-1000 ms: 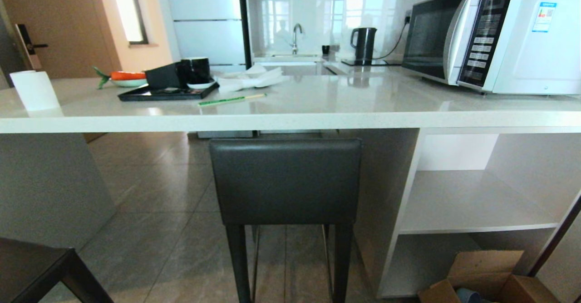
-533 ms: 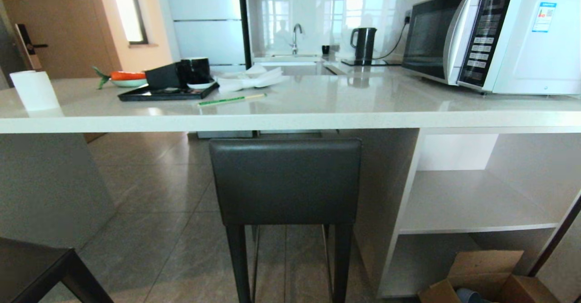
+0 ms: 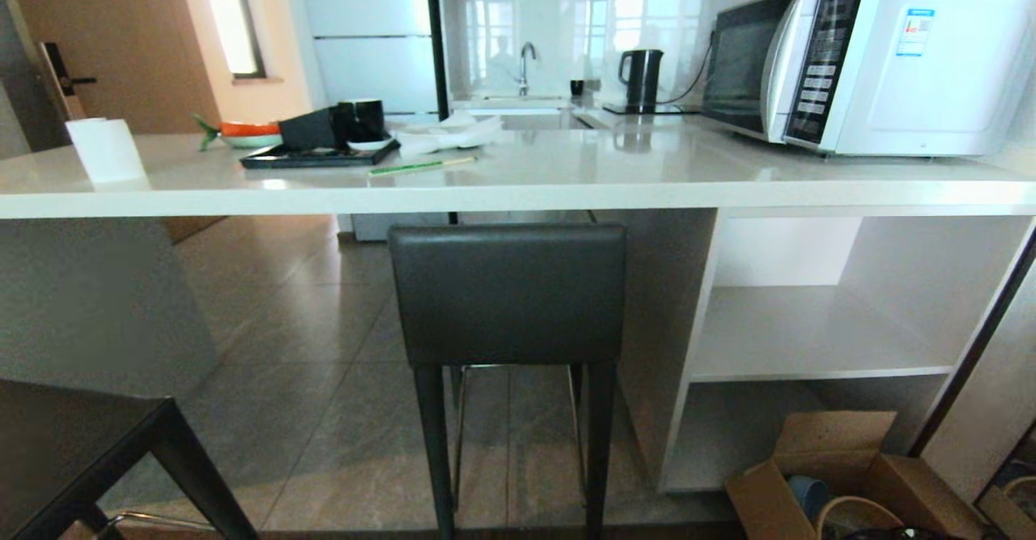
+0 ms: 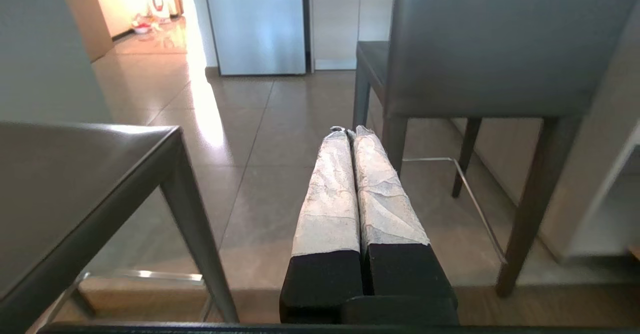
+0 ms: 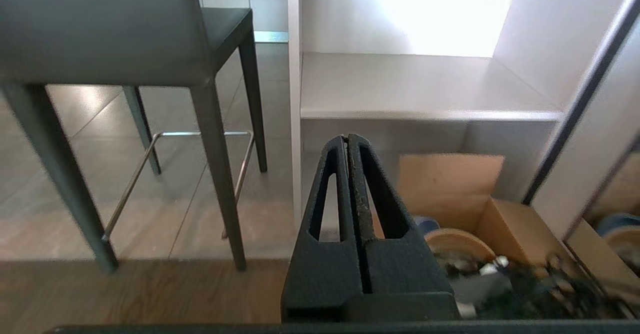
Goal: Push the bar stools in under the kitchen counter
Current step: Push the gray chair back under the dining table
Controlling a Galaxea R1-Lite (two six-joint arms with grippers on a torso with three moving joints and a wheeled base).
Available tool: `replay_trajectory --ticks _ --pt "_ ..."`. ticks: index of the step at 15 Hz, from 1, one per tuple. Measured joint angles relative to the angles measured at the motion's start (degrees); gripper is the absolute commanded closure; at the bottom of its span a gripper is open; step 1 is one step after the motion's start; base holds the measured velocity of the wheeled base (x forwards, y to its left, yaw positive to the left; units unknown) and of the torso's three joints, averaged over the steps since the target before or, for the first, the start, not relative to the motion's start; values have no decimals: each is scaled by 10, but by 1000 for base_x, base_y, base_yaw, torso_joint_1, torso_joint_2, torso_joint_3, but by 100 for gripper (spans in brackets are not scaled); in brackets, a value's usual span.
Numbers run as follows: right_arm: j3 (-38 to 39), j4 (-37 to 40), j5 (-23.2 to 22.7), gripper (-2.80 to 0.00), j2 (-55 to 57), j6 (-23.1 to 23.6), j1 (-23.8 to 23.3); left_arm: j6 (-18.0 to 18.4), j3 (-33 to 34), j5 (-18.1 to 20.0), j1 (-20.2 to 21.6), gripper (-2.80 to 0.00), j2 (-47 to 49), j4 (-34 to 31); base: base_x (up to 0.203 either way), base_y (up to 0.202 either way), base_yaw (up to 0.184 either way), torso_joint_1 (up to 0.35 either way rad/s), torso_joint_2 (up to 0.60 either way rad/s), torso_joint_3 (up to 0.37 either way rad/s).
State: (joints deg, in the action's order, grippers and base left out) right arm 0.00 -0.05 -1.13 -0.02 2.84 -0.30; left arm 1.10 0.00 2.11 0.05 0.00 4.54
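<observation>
Second dark grey leather-like bar stool point(image 4: 75, 184) stands beside closed, empty left end effector point(image 4: 350, 131), out from the white surface point(image 3: 518, 188); left arm nearer.

Before me, grey floor tiles point(image 3: 291, 378); wooden door point(image 3: 121, 38) at ten o'clock, bright window point(image 3: 231, 14) beside it.

Head camera faces the kitchen counter point(image 3: 518, 196) from nearby, both wrist cameras look low and forward, all three sharing the middle bar stool point(image 3: 507, 293).
</observation>
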Motion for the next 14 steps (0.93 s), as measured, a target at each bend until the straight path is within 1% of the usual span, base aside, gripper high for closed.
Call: replay_trajectory --ticks 14 --pt "0 0 1 0 0 -1 0 -2 0 -1 0 0 0 1 -198 0 -2 3 3 3"
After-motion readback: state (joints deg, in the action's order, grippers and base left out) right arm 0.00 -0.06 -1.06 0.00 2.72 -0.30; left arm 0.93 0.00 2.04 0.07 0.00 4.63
